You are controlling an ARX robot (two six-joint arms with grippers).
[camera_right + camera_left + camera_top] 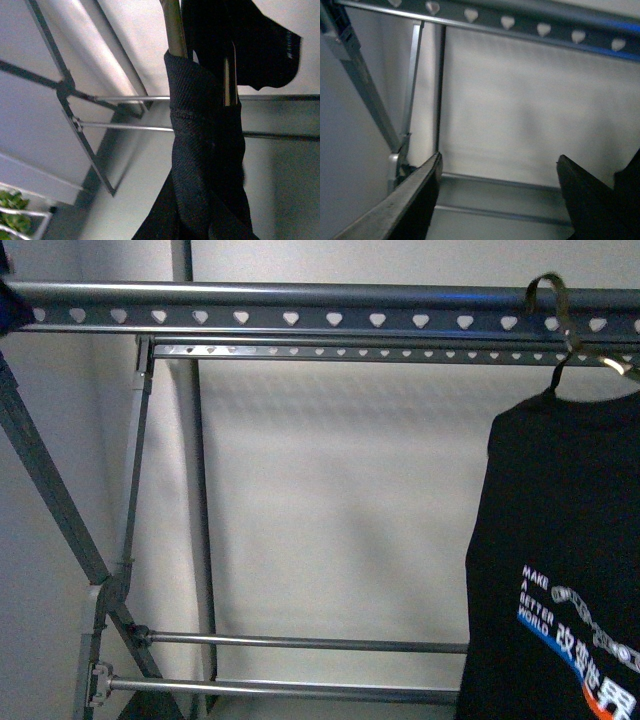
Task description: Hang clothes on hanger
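black t-shirt [560, 570] is on a hanger in front of the top rail of grey rack [300, 302], at the right side.
left gripper [500, 160] is standing wide open, holding nothing; right gripper i cannot tell, t-shirt is filling its view.

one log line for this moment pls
t-shirt: on hanger, hook in front of rack top rail | left gripper: open, empty | right gripper: unclear, fabric fills view

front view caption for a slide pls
Black printed T-shirt on a hanger in front of the grey rack's heart-punched top rail, at frame right
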